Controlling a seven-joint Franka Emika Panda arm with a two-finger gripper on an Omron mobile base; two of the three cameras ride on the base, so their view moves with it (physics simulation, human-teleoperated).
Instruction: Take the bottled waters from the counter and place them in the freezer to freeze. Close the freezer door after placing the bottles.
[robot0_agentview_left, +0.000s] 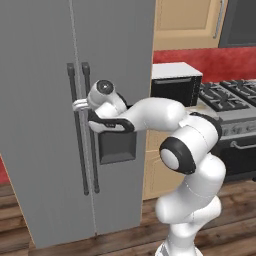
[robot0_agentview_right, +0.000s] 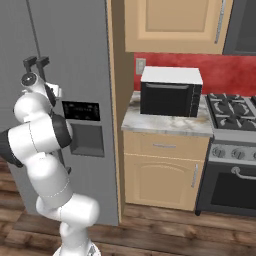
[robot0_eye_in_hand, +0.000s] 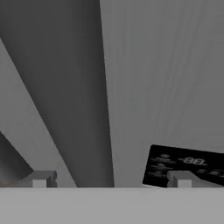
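The freezer (robot0_agentview_left: 115, 45) is a tall grey two-door refrigerator, and both doors are shut. The freezer door (robot0_agentview_left: 40, 125) is the right panel, with a dark bar handle (robot0_agentview_left: 73, 115) beside the seam. My gripper (robot0_agentview_left: 80, 105) is open at the handles, at mid-height. In the hand view a dark bar handle (robot0_eye_in_hand: 74, 96) runs up between the two fingertips (robot0_eye_in_hand: 39, 179), with nothing gripped. From the right base view, the gripper (robot0_agentview_right: 56, 91) sits just left of the dispenser panel (robot0_agentview_right: 80, 111). The marble counter (robot0_agentview_right: 165, 125) lies to the right. The bottled waters are out of view.
A black-fronted, white-topped oven (robot0_agentview_right: 170, 92) stands on the counter. Right of the counter is a black gas stove (robot0_agentview_right: 235, 115). The right refrigerator door carries a dark dispenser recess (robot0_agentview_left: 117, 147). My arm's elbow (robot0_agentview_left: 177, 155) juts out in front of the tan cabinets.
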